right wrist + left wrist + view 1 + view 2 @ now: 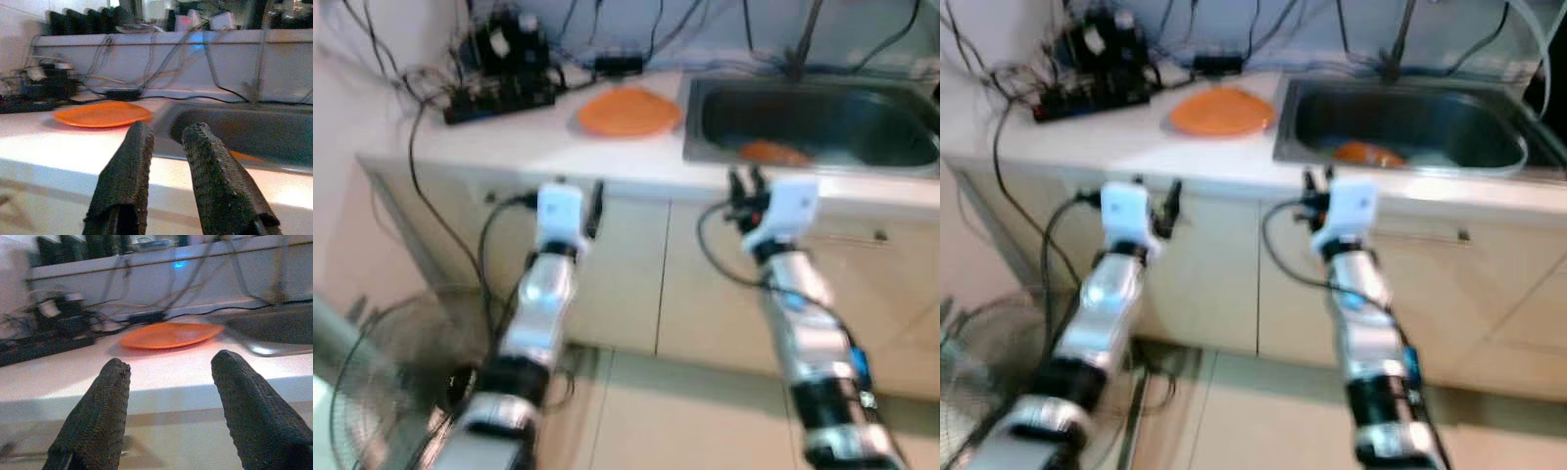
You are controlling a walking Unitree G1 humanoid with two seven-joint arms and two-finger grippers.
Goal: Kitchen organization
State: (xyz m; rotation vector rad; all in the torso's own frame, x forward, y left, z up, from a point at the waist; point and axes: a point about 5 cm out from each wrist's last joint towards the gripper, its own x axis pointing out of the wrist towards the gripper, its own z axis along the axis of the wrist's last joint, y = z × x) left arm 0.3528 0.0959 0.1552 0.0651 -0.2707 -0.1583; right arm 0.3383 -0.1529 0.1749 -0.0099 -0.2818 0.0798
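An orange plate [628, 111] lies flat on the white counter [529, 147], toward its far side and just left of the steel sink [813, 125]; inside the sink rests a second orange item [773, 152], too blurred to name. To the far left of the plate a black power strip [499, 98] sits in a tangle of cables [421, 78]. Both arms are raised in front of the cabinet doors [636, 264], short of the counter's near edge: the left gripper [168, 396] faces the plate with its fingers spread wide and holding nothing, while the right gripper [168, 161], nearer the sink, has its fingers parted only a little, also empty. The likely risk is the plate's thin rim lying flush on the slick counter, so a pinch may slide it left into the cables or right over the sink's lip. A low reach could also strike the counter edge.
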